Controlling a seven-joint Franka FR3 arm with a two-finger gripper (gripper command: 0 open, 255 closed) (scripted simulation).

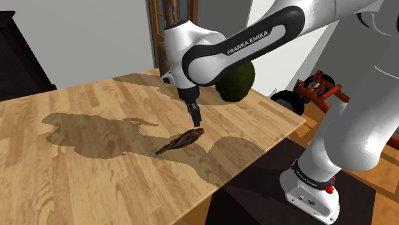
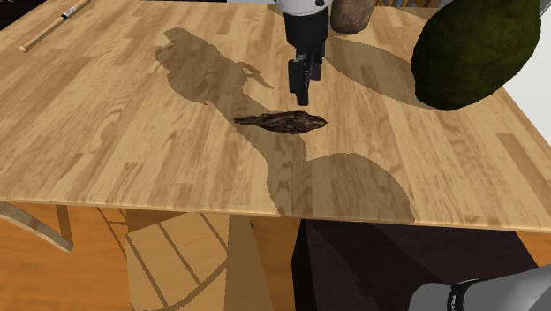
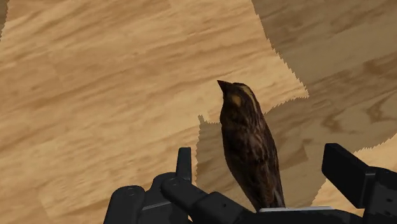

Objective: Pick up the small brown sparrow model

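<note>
While the claw (image 2: 299,92) hangs with fingers (image 3: 347,168) apart, the brown sparrow (image 2: 284,121) lies on the table (image 2: 106,132) just under it. Its long body runs between the fingers, untouched, so a straight descent seems enough.

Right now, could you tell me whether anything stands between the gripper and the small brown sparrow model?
Nothing visible does: the gripper hangs above the sparrow, with its open fingers apart on either side, not touching it.

One sparrow (image 2: 283,121), one stick (image 2: 55,26) — one table (image 2: 106,132) (wooden).
</note>
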